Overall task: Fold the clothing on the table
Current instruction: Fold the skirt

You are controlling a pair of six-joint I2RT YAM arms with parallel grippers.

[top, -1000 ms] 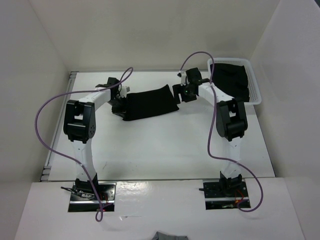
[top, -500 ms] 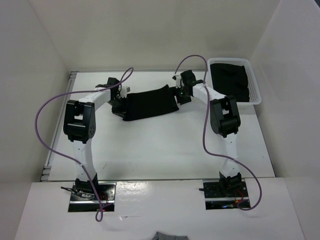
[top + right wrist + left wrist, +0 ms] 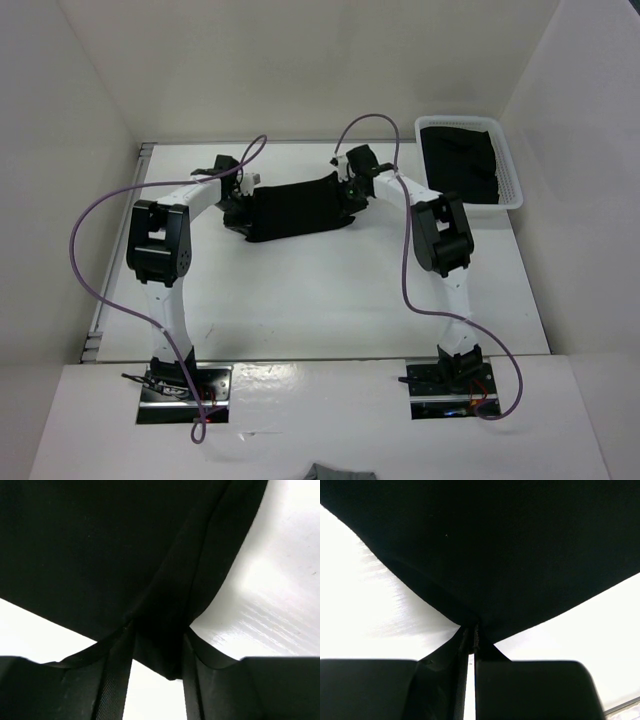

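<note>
The clothing (image 3: 300,208) is a black band of fabric stretched across the far middle of the white table (image 3: 320,300). At its left end my left gripper (image 3: 240,207) is shut on it. In the left wrist view the jaws (image 3: 471,634) pinch the clothing (image 3: 485,545), which fans out from them. My right gripper (image 3: 348,188) is at the clothing's right end. In the right wrist view its jaws (image 3: 157,642) stand partly apart, and a folded corner of the clothing (image 3: 100,550) fills the gap between them.
A white mesh basket (image 3: 512,178) with a black fabric heap (image 3: 460,160) stands at the far right corner of the table. White walls close in the left, back and right sides. Purple cables loop above both arms.
My right arm has swung left from beside the basket to the clothing's right end. Its jaws have narrowed around the corner there. The left arm and its grip are unchanged.
</note>
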